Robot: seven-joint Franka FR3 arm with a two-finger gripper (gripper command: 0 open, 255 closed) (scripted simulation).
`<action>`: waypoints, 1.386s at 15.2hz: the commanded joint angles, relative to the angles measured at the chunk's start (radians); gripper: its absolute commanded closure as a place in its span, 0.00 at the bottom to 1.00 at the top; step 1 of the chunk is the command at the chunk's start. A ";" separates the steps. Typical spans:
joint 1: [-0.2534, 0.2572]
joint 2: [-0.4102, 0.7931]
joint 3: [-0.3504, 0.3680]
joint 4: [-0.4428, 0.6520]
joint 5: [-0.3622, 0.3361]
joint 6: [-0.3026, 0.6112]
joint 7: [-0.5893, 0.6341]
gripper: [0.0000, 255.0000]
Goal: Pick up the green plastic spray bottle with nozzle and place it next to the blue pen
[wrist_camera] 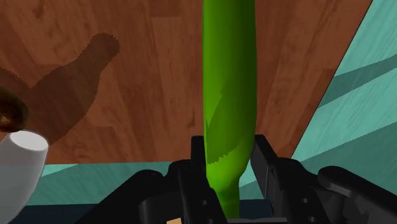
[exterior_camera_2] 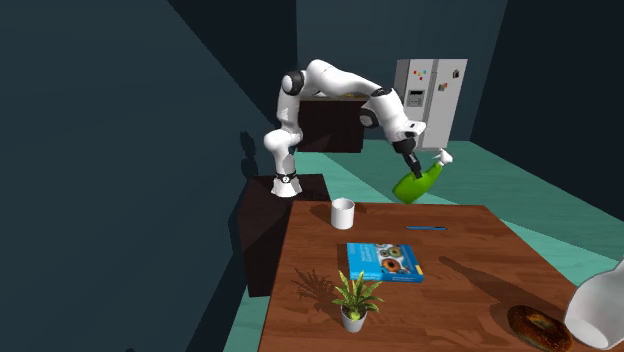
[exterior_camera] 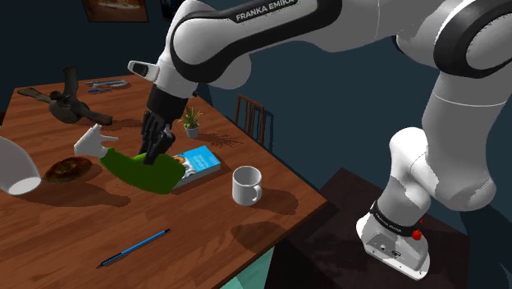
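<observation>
Currently held, left to right across the shoulder view:

Bagel [exterior_camera: 67,169]: brown, glossy ring lying on the table, down and aside from the jaws, past the nozzle end.
Blue pen [exterior_camera: 135,248]: slim, straight and flat on the wood. It lies below the jaws and off to one side, and I judge the coming move to be a descent toward it.
Spray bottle [exterior_camera: 144,170]: green, smooth and tapering, with a white trigger nozzle [exterior_camera: 94,141]. It is airborne and slanted, with its long axis crossing the jaws.
Gripper [exterior_camera: 156,154]: black, its fingers [wrist_camera: 264,162] clamped on the bottle's narrowing part.
Book [exterior_camera: 199,162]: blue cover, lying flat, below and just beside the jaws.
Mug [exterior_camera: 246,185]: white, with a handle, upright, farther aside.
Table [exterior_camera: 271,176]: brown wood grain.
</observation>
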 commanded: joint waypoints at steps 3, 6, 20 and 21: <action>0.047 0.076 0.025 0.054 -0.012 0.051 0.066 1.00; 0.083 0.143 0.038 0.113 -0.026 0.077 0.119 1.00; 0.200 0.437 0.058 0.401 -0.080 0.136 0.292 1.00; 0.199 0.443 0.060 0.397 -0.077 0.145 0.287 1.00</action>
